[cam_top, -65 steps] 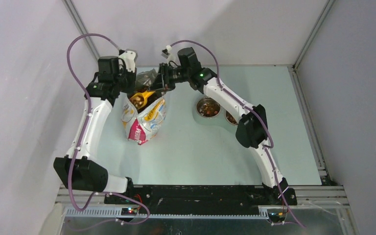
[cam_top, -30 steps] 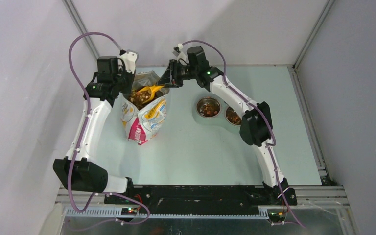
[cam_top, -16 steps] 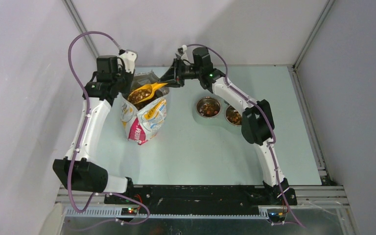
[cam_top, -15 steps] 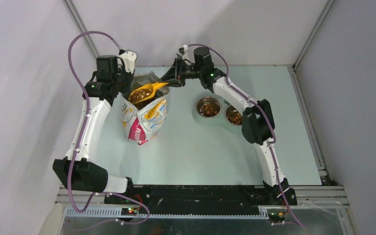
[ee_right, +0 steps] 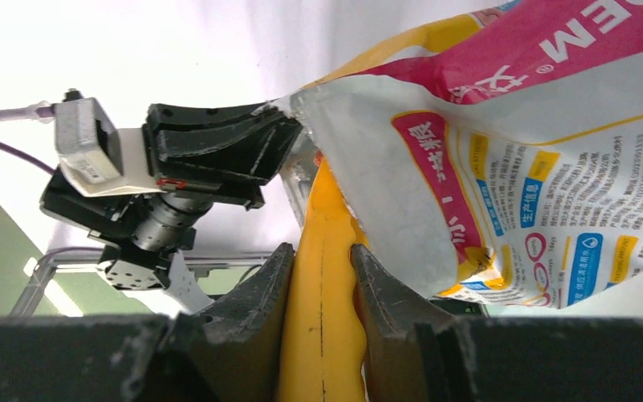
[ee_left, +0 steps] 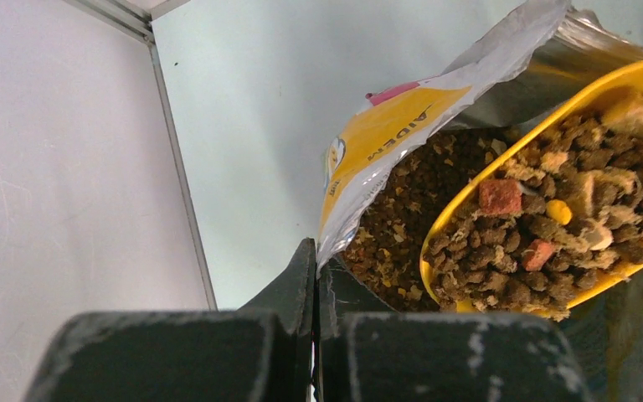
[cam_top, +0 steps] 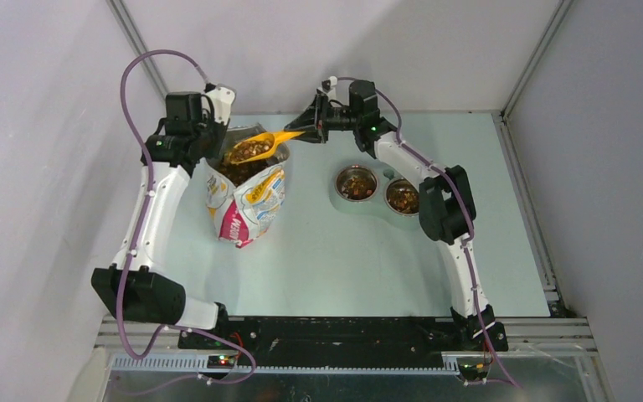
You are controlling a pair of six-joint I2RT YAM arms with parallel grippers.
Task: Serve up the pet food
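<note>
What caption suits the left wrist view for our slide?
Left gripper pinching the foil bag beside a yellow scoop heaped with kibble.

Pale green table (cam_top: pixel 343 268) between plain grey walls (cam_top: pixel 385 50).

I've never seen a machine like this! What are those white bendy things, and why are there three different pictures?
They are two robot arms, bolted to a table. One picture looks down from above; the other two come from small cameras on the wrists. The left gripper pinches the rim of an open printed bag. The right gripper squeezes the handle of a yellow scoop, heaped with pet food, just above the bag's mouth. Two metal bowls stand on the table on the right arm's side, with food already in them.
</note>
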